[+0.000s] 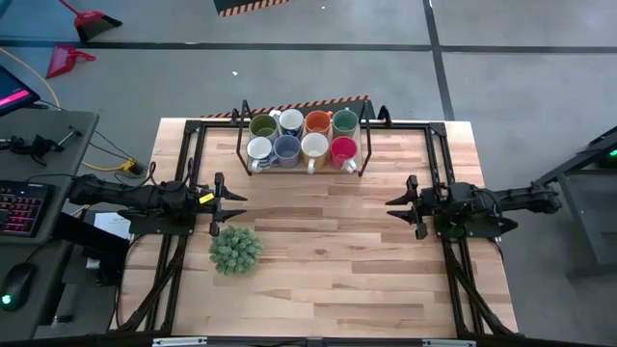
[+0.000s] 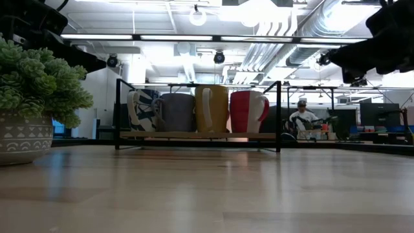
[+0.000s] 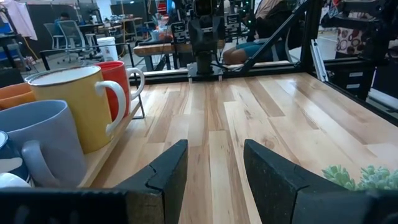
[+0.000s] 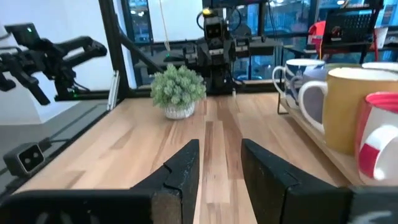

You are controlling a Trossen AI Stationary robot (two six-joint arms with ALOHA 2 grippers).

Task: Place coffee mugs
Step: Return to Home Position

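Wood-plank surface (image 1: 328, 280), and all eight coffee mugs (image 1: 301, 137) sit in two rows of four on the black wire shelf (image 1: 240, 145) at its far edge. Left tool (image 3: 214, 155) hovers just beside the potted plant (image 1: 235, 249), fingers apart; right tool (image 4: 221, 155) hovers opposite, well apart from the mugs, fingers also spread.

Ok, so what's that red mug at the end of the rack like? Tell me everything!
The red mug looks like shiny ceramic, red outside with a white band and a pale handle. It stands upright and looks empty, at the right end of the front row on the black wire rack, close beside the yellow mug; whether they touch is unclear. A green mug sits behind it.
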